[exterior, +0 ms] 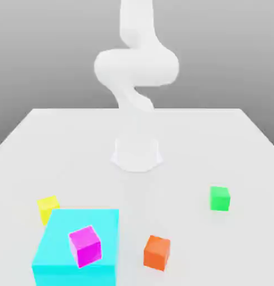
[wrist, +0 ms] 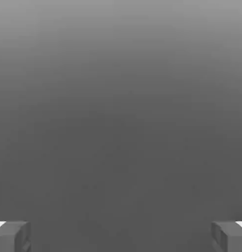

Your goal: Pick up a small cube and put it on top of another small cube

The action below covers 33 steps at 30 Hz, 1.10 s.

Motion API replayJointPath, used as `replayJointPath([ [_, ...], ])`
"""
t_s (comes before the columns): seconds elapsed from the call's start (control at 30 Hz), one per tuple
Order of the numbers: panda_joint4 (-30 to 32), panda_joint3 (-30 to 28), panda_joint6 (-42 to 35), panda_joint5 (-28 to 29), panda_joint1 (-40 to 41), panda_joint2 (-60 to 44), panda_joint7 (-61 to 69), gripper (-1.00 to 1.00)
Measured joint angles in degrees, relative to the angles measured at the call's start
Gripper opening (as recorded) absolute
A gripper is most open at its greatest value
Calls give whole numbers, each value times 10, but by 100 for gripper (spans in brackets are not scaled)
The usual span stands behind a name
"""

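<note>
Claw (wrist: 121, 236): released, fingertips (wrist: 12, 236) spread wide, gripping nothing
Orange cube (exterior: 157, 252): on the bench (exterior: 228, 145), near the front edge, just beside the cyan block (exterior: 61, 246)
Magenta cube (exterior: 85, 246): atop the cyan block
Green cube (exterior: 220, 198): well apart from the orange cube
Yellow cube (exterior: 48, 209): touching the cyan block's back corner

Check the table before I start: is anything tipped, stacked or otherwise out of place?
One thing stands out: the magenta cube already sits on top of the big cyan block, turned askew to its edges. The orange cube, green cube and yellow cube rest apart on the table.
</note>
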<state>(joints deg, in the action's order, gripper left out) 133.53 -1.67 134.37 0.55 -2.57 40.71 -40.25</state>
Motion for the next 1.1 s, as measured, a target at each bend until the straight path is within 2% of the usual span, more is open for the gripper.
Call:
replayJointPath([
  [0.5,106,-79,158,-23,-115,-309,377,0],
  [0.77,162,-68,241,-44,-125,-473,582,0],
  [0.97,152,-30,332,-74,-96,-597,636,0],
  [1.0,149,-24,346,-78,-91,-614,639,-100],
  [1.1,149,-24,345,-77,-91,-614,639,-100],
])
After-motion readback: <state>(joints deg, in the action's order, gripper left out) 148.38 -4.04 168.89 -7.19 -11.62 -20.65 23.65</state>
